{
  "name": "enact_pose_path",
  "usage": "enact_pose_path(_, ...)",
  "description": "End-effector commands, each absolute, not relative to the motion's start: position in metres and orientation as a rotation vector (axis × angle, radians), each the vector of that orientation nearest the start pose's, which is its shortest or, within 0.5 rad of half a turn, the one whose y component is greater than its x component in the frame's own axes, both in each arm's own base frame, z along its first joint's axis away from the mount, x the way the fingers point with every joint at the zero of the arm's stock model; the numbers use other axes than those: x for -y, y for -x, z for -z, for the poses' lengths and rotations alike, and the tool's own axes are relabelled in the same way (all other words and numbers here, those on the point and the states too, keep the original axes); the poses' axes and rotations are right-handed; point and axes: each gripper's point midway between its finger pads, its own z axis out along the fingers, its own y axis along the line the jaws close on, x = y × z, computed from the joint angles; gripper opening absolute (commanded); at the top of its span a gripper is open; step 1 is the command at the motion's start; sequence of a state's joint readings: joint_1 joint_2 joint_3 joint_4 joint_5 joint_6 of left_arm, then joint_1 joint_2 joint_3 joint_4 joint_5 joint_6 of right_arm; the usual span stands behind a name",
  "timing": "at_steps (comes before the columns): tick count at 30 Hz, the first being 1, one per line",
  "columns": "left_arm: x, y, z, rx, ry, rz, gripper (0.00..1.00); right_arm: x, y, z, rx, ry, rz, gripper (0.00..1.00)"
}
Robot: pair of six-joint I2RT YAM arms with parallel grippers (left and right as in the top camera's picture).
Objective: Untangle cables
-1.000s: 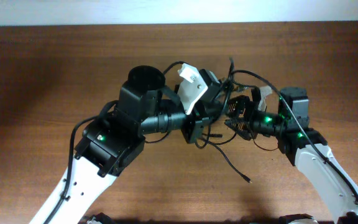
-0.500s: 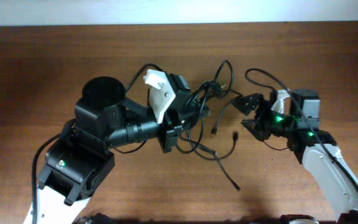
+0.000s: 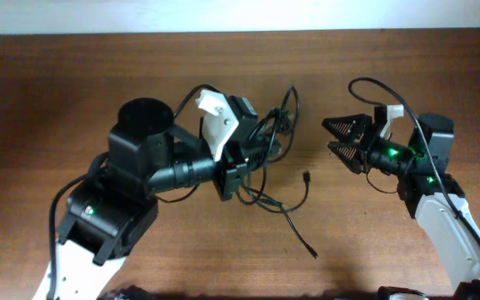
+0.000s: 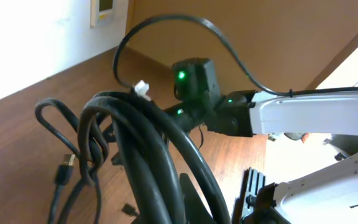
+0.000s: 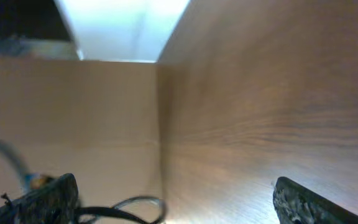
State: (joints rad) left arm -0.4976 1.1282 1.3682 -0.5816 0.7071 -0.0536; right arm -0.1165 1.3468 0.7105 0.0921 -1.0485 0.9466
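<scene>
The black cables (image 3: 267, 140) hang as a tangled bundle from my left gripper (image 3: 242, 160), which is shut on them at mid-table. One loop rises to the back, and a loose end hangs above the table toward the front (image 3: 307, 247). A small plug (image 3: 306, 177) hangs above the wood. In the left wrist view the bundle (image 4: 135, 143) fills the frame over my left gripper (image 4: 185, 202), with a yellowish-tipped plug (image 4: 64, 167) at the left. My right gripper (image 3: 330, 138) is wide open and empty to the right of the bundle, apart from it. In the right wrist view the right gripper (image 5: 173, 202) holds nothing.
The brown wooden table (image 3: 73, 92) runs to a pale wall edge at the back. The right arm's own thick wire (image 3: 369, 83) arcs above its wrist. The right arm (image 4: 303, 118) shows in the left wrist view behind the bundle.
My right gripper has drawn back to the right. The left arm has carried the bundle to the left, and a plug end hangs above the table.
</scene>
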Motion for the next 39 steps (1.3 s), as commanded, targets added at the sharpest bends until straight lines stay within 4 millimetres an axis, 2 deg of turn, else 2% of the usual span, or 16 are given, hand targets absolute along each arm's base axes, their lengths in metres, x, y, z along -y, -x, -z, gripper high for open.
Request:
enact_pose_path(1, 0.256, -0.236, -0.400, -1.753, -0.905, 1.054, 0.00, -0.119, -0.339, -0.216, -2.082, -0.266, -1.670, 0.99)
enact_pose_path(5, 0.261, -0.243, -0.386, -1.804, -0.906, 1.065, 0.00, -0.124, -0.337, -0.242, -1.980, -0.053, -1.673, 0.99)
enact_pose_path(9, 0.265, -0.248, -0.377, -1.833, -0.910, 1.078, 0.00, -0.126, -0.333, -0.252, -1.938, 0.047, -1.674, 0.96)
enact_pose_path(16, 0.273, -0.247, -0.368, -1.854, -0.935, 1.104, 0.00, -0.130, -0.326, -0.268, -1.863, 0.209, -1.657, 0.79)
enact_pose_path(18, 0.274, -0.247, -0.367, -1.855, -0.938, 1.107, 0.00, -0.130, -0.325, -0.270, -1.856, 0.226, -1.654, 0.77)
enact_pose_path(24, 0.279, -0.241, -0.367, -1.849, -0.963, 1.117, 0.00, -0.129, -0.327, -0.271, -1.850, 0.223, -1.644, 0.77)
enact_pose_path(28, 0.290, -0.229, -0.367, -1.808, -1.041, 1.123, 0.00, -0.126, -0.334, -0.271, -1.841, 0.181, -1.608, 0.85)
enact_pose_path(30, 0.298, -0.221, -0.370, -1.776, -1.070, 1.138, 0.00, -0.125, -0.337, -0.271, -1.834, 0.177, -1.590, 0.89)
enact_pose_path(39, 0.320, -0.199, -0.400, -1.568, -1.167, 1.216, 0.00, -0.125, -0.338, -0.270, -1.829, 0.183, -1.574, 0.89)
